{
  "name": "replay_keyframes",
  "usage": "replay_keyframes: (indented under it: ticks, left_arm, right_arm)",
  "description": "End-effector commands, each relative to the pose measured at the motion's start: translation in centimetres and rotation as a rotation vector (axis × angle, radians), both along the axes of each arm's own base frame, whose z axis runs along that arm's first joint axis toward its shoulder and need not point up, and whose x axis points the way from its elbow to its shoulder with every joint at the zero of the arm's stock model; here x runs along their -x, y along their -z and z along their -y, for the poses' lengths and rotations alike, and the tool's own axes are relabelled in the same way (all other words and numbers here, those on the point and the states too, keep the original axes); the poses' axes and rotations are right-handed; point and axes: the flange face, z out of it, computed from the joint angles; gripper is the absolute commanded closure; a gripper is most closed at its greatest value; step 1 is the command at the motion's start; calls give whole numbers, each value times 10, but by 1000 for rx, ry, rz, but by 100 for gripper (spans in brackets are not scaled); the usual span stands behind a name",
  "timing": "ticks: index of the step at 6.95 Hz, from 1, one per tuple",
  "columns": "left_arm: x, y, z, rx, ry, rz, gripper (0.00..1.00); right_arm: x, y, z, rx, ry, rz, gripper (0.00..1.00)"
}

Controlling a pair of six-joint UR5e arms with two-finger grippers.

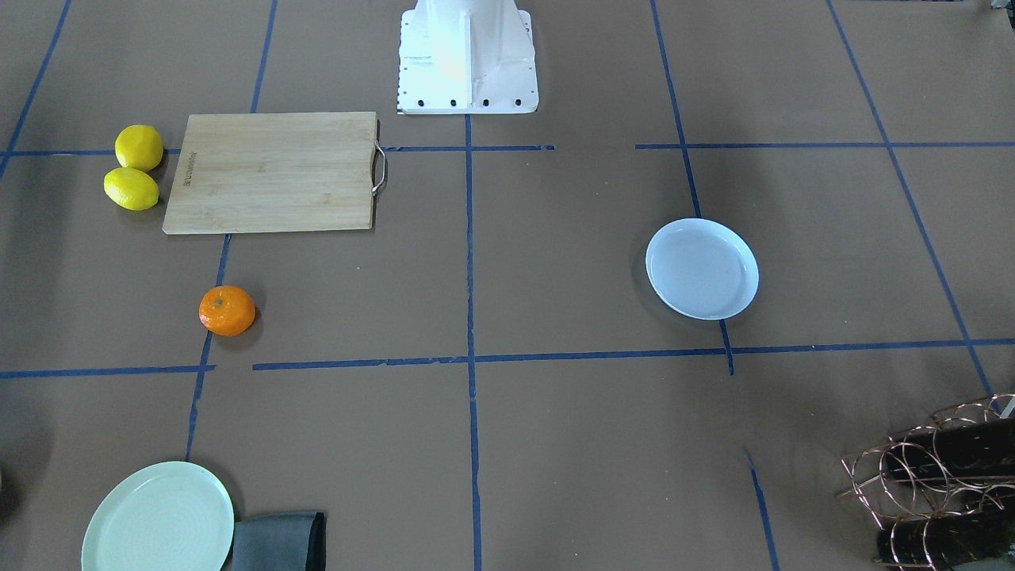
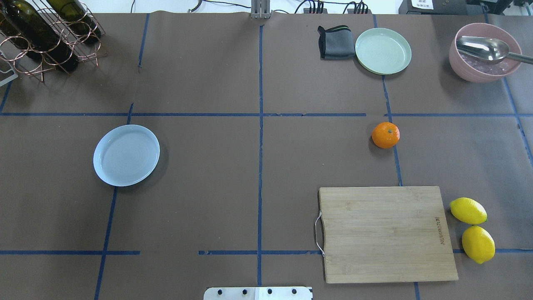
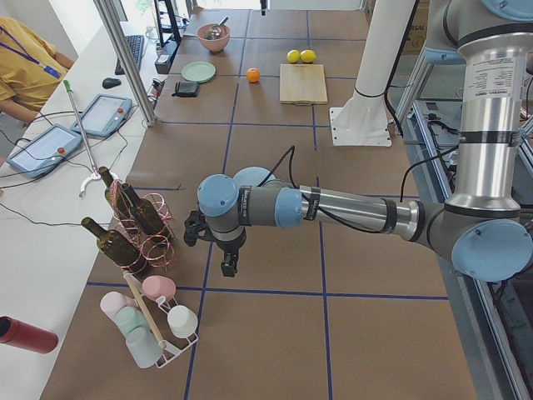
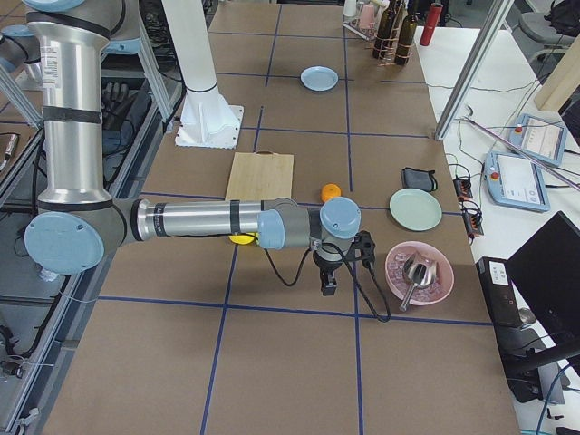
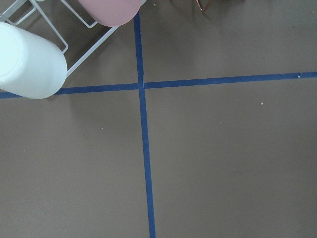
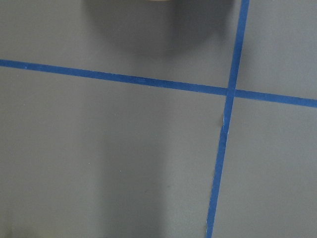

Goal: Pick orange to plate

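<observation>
The orange (image 2: 385,135) lies on the brown table, just beyond the cutting board, on the robot's right half; it also shows as the orange (image 1: 227,310) in the front view. The pale bluish-white plate (image 2: 126,155) sits empty on the left half, far from the fruit. Neither gripper enters the overhead or front views. Only the side views show them: the left gripper (image 3: 229,265) hangs past the plate near the bottle rack, and the right gripper (image 4: 329,285) hangs beside the pink bowl. I cannot tell whether either is open or shut. Both wrist views show mostly taped table, the left one also a white and a pink cup on a rack.
A wooden cutting board (image 2: 387,233) with two lemons (image 2: 468,211) beside it lies near the robot's base. A pale green plate (image 2: 383,51), grey cloth (image 2: 335,42) and pink bowl with spoon (image 2: 485,52) stand at the far right. A wire bottle rack (image 2: 46,33) fills the far left corner.
</observation>
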Motion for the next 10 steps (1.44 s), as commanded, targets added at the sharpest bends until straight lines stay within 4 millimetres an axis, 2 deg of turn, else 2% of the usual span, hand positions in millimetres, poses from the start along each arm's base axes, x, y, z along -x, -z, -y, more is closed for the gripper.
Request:
replay_keyframes:
  ticks: [1, 4, 5, 6, 7, 8, 10]
  left_arm:
    - [0, 6, 2, -12, 1, 6, 0]
    - [0, 15, 5, -24, 7, 10, 0]
    - [0, 12, 9, -13, 9, 8, 0]
    - [0, 26, 11, -77, -1, 8, 0]
    - [0, 27, 14, -138, -1, -4, 0]
    - [-10, 35, 19, -216, -14, -8, 0]
    - [-16, 36, 17, -275, -25, -12, 0]
  right_arm:
    - [-8, 2, 1, -3, -17, 3, 0]
    - [-8, 2, 0, -4, -17, 2, 0]
    - [-8, -2, 0, 4, -18, -1, 0]
    - [-8, 1, -1, -2, -18, 0, 0]
    - [-8, 1, 0, 0, -18, 0, 0]
    - [-8, -2, 0, 5, -19, -2, 0]
    - [-8, 0, -1, 1, -16, 0, 0]
